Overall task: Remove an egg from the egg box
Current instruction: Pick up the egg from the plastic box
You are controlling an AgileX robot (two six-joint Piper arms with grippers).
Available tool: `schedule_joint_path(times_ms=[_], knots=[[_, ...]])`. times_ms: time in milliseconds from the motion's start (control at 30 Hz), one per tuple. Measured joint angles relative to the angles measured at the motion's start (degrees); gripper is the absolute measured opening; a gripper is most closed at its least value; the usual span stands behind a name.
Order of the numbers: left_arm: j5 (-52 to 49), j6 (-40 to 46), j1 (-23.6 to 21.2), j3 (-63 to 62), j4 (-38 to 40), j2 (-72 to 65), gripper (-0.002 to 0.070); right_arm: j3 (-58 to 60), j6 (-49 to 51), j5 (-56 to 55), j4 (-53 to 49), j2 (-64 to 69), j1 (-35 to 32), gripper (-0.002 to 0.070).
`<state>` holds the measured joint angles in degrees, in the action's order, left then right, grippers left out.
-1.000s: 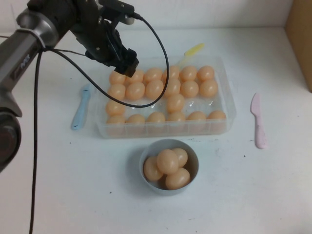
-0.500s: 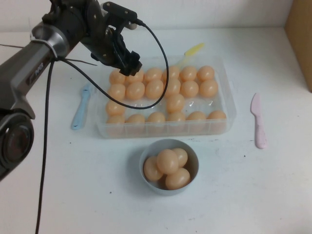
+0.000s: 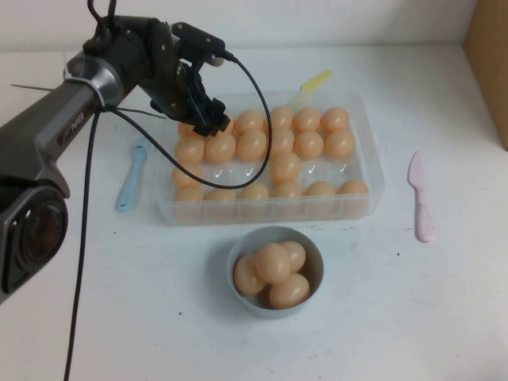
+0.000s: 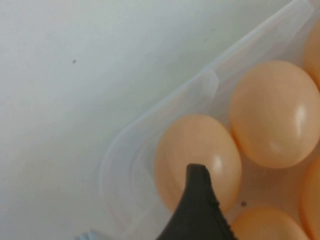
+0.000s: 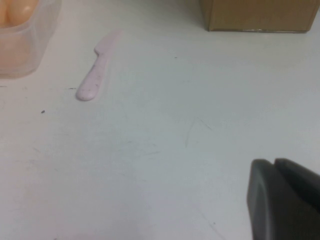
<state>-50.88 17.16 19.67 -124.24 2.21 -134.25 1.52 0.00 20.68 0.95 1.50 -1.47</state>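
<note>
The egg box (image 3: 375,163) is a clear plastic tray in the middle of the table, holding several peach-orange eggs. My left gripper (image 3: 212,121) is low over its back left corner. In the left wrist view one black finger (image 4: 199,176) lies against the corner egg (image 4: 197,150), beside the egg box's rounded rim (image 4: 131,137); the other finger is out of frame, so the jaws stand open and hold nothing. The corner egg (image 3: 189,128) is partly hidden under the gripper in the high view. My right gripper (image 5: 274,162) is shut and empty above bare table, outside the high view.
A grey-blue bowl (image 3: 314,248) with several eggs stands in front of the box. A blue plastic knife (image 3: 131,176) lies to its left, a pink one (image 3: 421,198) (image 5: 97,75) to its right, a yellow utensil (image 3: 314,81) behind. A cardboard box (image 3: 490,63) (image 5: 255,15) stands far right.
My left gripper has moved down and a little right, from above the box's back left corner to low over the eggs there. The eggs have not moved.
</note>
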Motion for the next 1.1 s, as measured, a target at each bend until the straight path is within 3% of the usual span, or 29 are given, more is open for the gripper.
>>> schedule_joint_path(times_ms=[1100], knots=[[4.1, -2.2, 0.0, -0.1, -3.9, -2.8, 0.0464, 0.0, 0.0, 0.0, 0.0, 0.0, 0.0, -0.0017]])
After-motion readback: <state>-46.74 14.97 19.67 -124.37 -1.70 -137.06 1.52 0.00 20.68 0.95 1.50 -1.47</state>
